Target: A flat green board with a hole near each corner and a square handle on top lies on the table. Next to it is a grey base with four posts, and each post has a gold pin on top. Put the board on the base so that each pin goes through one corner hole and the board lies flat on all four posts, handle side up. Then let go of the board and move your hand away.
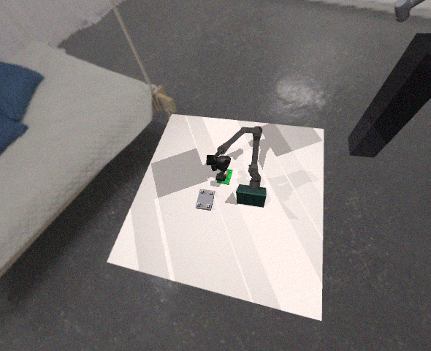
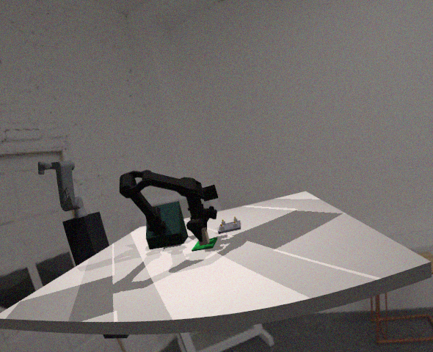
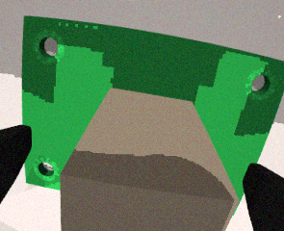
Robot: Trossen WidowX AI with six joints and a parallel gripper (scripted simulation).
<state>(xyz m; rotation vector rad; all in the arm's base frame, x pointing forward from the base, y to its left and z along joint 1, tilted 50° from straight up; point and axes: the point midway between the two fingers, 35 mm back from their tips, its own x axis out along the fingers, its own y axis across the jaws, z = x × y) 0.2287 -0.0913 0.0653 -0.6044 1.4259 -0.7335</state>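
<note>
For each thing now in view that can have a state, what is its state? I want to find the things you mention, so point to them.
Jaws: open, one on each side of the handle, holding nothing.
Green board (image 1: 229, 176) (image 2: 210, 244) (image 3: 151, 63): flat on the table, handle up, not on the base.
Handle (image 2: 204, 237) (image 3: 146, 125): upright on the board.
Grey base (image 1: 205, 199) (image 2: 230, 227): beside the board, four posts up, bearing no board.

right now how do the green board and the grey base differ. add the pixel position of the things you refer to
The green board (image 1: 229, 176) (image 2: 210, 244) (image 3: 146, 63) has corner holes; the grey base (image 1: 205, 199) (image 2: 230, 227) has four posts with gold pins.
The board carries a square tan handle (image 2: 204, 237) (image 3: 146, 125) in its middle, while the base's middle is bare.
The board has the open jaws around its handle; the base stands apart from them.
Both lie on the table.
</note>
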